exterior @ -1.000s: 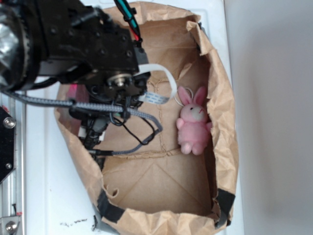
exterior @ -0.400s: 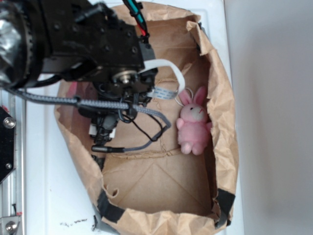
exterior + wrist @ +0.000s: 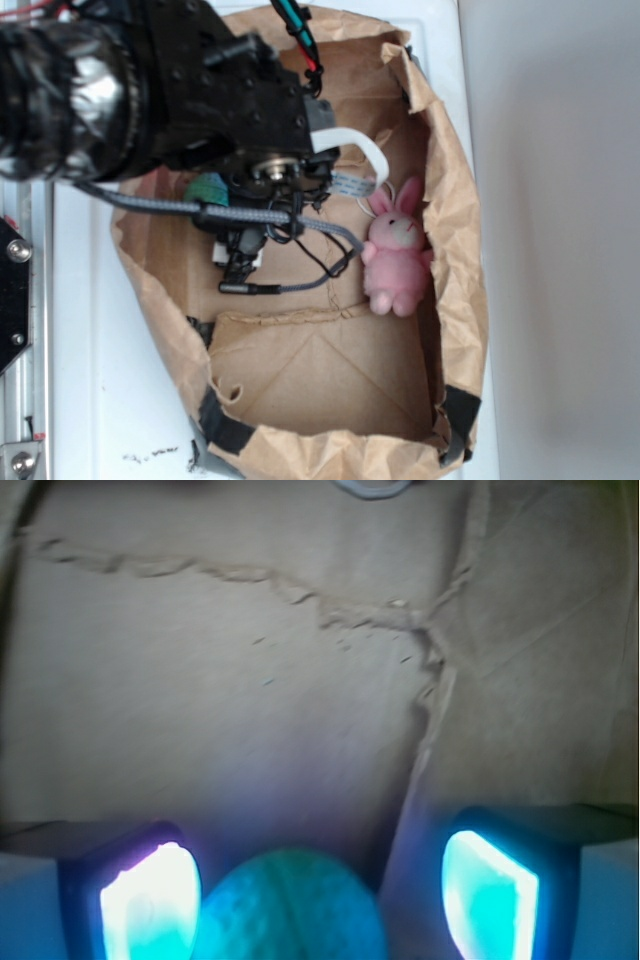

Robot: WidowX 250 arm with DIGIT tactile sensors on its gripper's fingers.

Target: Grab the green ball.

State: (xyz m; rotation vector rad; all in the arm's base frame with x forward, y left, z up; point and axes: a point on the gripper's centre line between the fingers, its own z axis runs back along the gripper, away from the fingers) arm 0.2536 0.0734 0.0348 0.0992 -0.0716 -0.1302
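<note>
While its two glowing fingers (image 3: 150, 900) stand wide apart, the tool (image 3: 320, 900) holds nothing; the green ball (image 3: 290, 908) sits low between them, nearer the left-hand finger in the wrist view and apparently just beside it, though contact cannot be told. In the exterior view the ball (image 3: 207, 188) shows only as a green patch under the black arm (image 3: 190, 90), inside the brown paper bag (image 3: 455, 250). Creased paper with a raised seam forms the floor ahead of the fingers. A pink plush bunny (image 3: 395, 255) lies against the bag's far wall, well apart from the ball. The bag rests on a white worktop (image 3: 100, 380).
</note>
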